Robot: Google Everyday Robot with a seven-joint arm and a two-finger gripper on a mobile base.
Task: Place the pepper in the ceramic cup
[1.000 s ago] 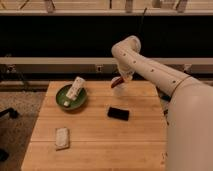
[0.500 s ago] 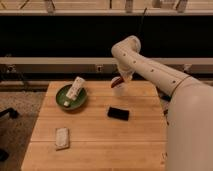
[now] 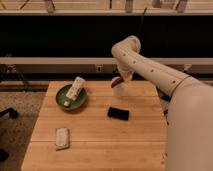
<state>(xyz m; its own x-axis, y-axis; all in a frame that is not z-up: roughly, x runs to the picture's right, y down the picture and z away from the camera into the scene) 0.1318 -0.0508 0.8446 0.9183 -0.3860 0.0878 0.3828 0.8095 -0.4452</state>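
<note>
The dark red pepper point(image 3: 117, 82) hangs at the tip of my gripper point(image 3: 120, 80), which is shut on it at the back of the wooden table point(image 3: 100, 145), right of centre. Directly below the pepper stands the small pale ceramic cup point(image 3: 119, 89), partly hidden by the gripper and the pepper. The pepper's lower end is just above the cup's rim; whether it touches the cup I cannot tell. My white arm comes in from the right and bends down over this spot.
A green bowl point(image 3: 64, 96) holding a white packet point(image 3: 75, 88) stands at the back left. A flat black rectangle point(image 3: 118, 113) lies in front of the cup. A pale wrapped item point(image 3: 62, 137) lies near the front left. A dark shelf wall runs behind the table.
</note>
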